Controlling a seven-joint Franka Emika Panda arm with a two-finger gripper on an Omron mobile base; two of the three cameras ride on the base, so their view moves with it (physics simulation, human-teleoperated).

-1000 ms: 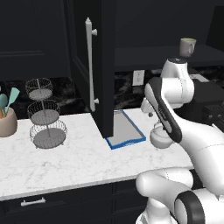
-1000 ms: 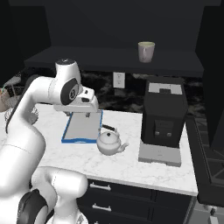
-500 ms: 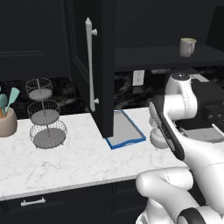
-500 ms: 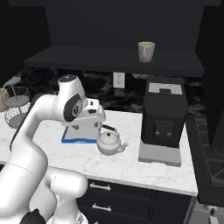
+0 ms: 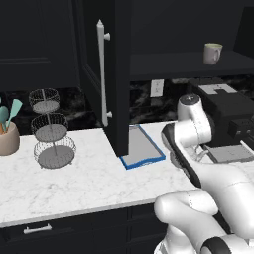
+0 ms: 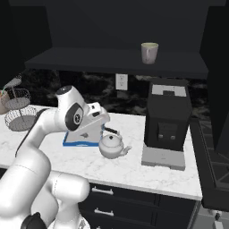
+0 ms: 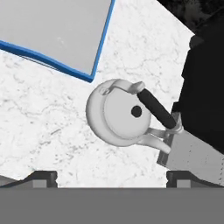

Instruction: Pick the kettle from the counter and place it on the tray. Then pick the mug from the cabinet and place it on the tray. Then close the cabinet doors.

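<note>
Open wide and holding nothing, the end effector [image 7: 111, 177] hangs above the kettle [image 7: 120, 113]. Its two dark tips sit far apart at the bottom of the hand view, and the kettle lies between them but farther off. Nothing touches the tips. In the right base view the end effector [image 6: 102, 117] is just up and left of the kettle [image 6: 112, 145], close to its wire handle.

Going left to right on the table [image 5: 74, 183]: a tan pot with teal tools [image 5: 8, 134], a wire rack [image 5: 51, 130] with round shelves, then the tray [image 5: 141, 147] with its blue rim. The open door [image 5: 106, 74] with its long white bar hangs over the tray's left part. The kettle stands on the table just right of the tray, near its corner and not on it. Next comes a black coffee machine [image 6: 167, 118], close to the kettle's right side.

Up on the dark shelf of the cabinet [image 6: 116, 62] stands the mug [image 6: 149, 52], upright and alone. A white wall plug plate [image 6: 120, 81] is on the black wall under the shelf.

Half a second ago the arm was higher and farther left. It has now bent down and come nearer the kettle. The kettle, tray and mug have not moved.
</note>
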